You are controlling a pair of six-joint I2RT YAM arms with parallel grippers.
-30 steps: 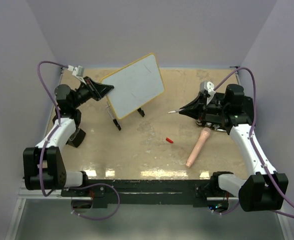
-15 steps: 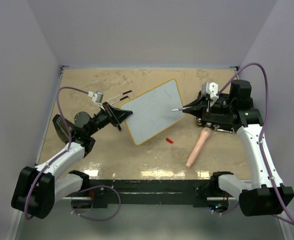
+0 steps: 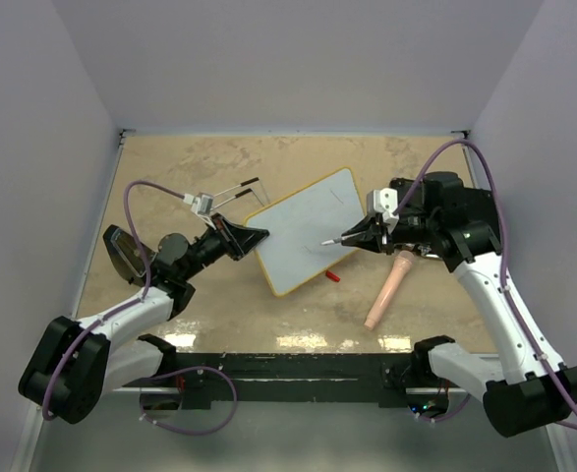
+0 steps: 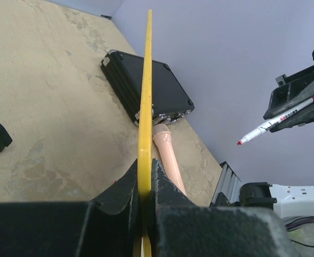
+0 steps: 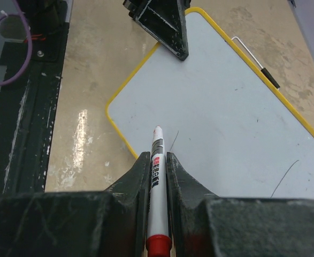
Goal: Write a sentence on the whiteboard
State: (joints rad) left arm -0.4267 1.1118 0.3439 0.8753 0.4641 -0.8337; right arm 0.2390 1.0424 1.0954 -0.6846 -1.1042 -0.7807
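Nearest you, the red cap (image 3: pixel 333 276) and the beige cylinder (image 3: pixel 386 290) lie on the tabletop (image 3: pixel 268 317). Just beyond the cylinder's far end sits the black case (image 4: pixel 157 85), lid down, so you cannot see what it holds. Your left end effector (image 3: pixel 254 236) pinches the left edge of the whiteboard (image 3: pixel 303 231), holding it tilted off the tabletop; a few thin dark strokes mark its face. Your right end effector (image 3: pixel 352 236) is clamped on the marker (image 5: pixel 157 144), tip over the board but apart from it. 1 second ago the board was at the far left with the marker well clear of it; both have since met mid-tabletop.
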